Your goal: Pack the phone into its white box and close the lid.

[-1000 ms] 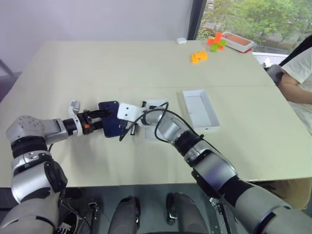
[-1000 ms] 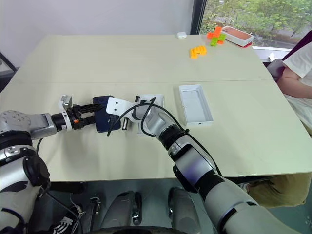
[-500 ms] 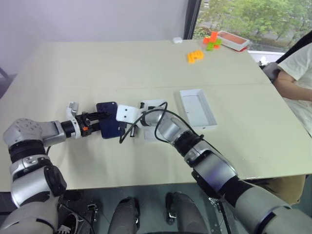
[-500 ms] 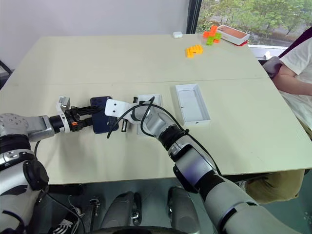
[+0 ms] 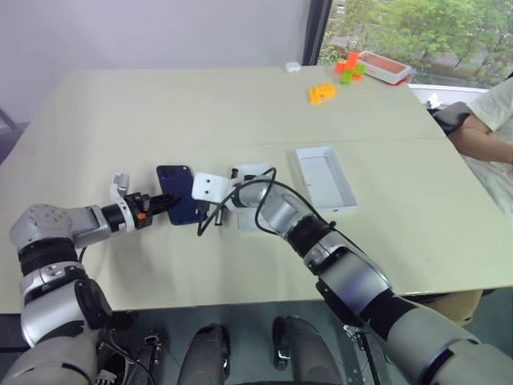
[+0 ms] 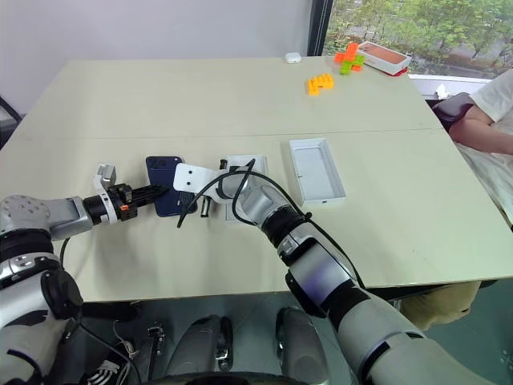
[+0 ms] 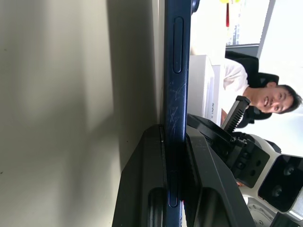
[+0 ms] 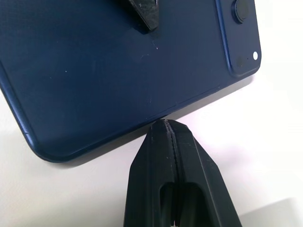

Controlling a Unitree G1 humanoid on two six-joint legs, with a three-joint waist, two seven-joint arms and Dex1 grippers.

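Note:
The phone (image 5: 178,204), dark navy and lying back up low over the table, shows its camera cluster (image 8: 239,28) in the right wrist view. My left gripper (image 5: 164,202) is shut on its left long edge, with one finger (image 7: 151,189) under it and one above. My right gripper (image 8: 163,124) is shut and empty, its tips against the phone's other long edge. A shallow white tray (image 5: 326,178) lies open side up to the right. A second white box part (image 5: 255,172) lies partly under my right forearm. I cannot tell which of these two is the white box and which the lid.
Orange blocks (image 5: 323,93), green and orange blocks (image 5: 349,68), a red and white tray (image 5: 389,68) and a small white object (image 5: 294,67) sit at the table's far right. A person (image 5: 485,132) sits at the right edge.
My left gripper's fingers have closed from wide open onto the phone's long edge. The right arm has kept still.

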